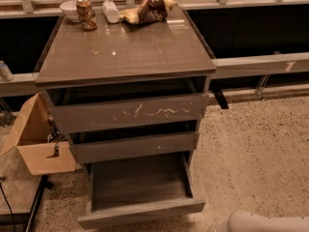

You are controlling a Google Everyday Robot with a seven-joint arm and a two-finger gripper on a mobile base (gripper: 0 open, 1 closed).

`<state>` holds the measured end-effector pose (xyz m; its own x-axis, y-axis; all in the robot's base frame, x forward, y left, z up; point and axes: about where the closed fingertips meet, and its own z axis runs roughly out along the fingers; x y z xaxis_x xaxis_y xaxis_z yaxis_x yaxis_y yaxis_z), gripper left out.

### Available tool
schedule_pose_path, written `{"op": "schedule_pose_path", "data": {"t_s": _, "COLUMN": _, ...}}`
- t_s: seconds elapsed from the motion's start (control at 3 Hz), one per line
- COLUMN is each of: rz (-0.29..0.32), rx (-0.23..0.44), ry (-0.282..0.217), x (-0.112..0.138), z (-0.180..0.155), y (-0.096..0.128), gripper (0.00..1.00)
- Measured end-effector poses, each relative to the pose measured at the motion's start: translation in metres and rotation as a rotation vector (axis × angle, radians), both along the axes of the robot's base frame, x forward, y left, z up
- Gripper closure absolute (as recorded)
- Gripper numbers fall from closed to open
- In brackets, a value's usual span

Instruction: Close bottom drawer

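At the lower centre of the frame, the bottom drawer point(140, 186), a wide shallow grey-brown wooden tray with a plain handle-less front, stands pulled well out from the grey-brown wooden cabinet point(125, 50). Its inside is bare. Its front panel lies near the bottom edge of the frame, and its side walls run back under the mid-height plain drawer front point(135, 148). Above that sits the tallest drawer front point(130, 114), marked with white scratches. Both upper fronts stand slightly proud of the carcass, with dark gaps over them.

In the bottom right corner a white rounded arm link point(270, 222) comes in from the right edge. The gripper point(218, 227) seems to lie at its left end, just beside the open drawer's front right corner and mostly cut off by the frame. I cannot tell whether it is apart or together.

The speckled pale floor point(251, 149) right of the cabinet lies open up to a grey rail. Left of the cabinet, an open brown cardboard box point(36, 141) sits close against its side, above a black stand leg point(34, 209).

Along the back edge of the cabinet top stand a white bowl point(70, 8), a rust-coloured can point(86, 14), a white bottle point(111, 11) on its side and a crumpled brown bag point(147, 9).
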<state>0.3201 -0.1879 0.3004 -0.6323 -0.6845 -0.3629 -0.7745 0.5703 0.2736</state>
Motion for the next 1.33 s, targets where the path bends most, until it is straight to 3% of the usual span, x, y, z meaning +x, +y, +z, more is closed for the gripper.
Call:
{"op": "schedule_pose_path", "data": {"t_s": 0.67, "rz": 0.030, "rx": 0.067, "ry": -0.023, "x": 0.019, "z": -0.082, "y": 0.019, "gripper": 1.00}}
{"op": "schedule_pose_path", "data": {"t_s": 1.0, "rz": 0.069, "rx": 0.124, "ry": -0.077, "x": 0.041, "z": -0.102, "y": 0.029, "gripper": 1.00}}
{"op": "schedule_pose_path", "data": {"t_s": 1.33, "rz": 0.064, "rx": 0.166, "ry": -0.149, "x": 0.065, "z": -0.104, "y": 0.038, "gripper": 1.00}}
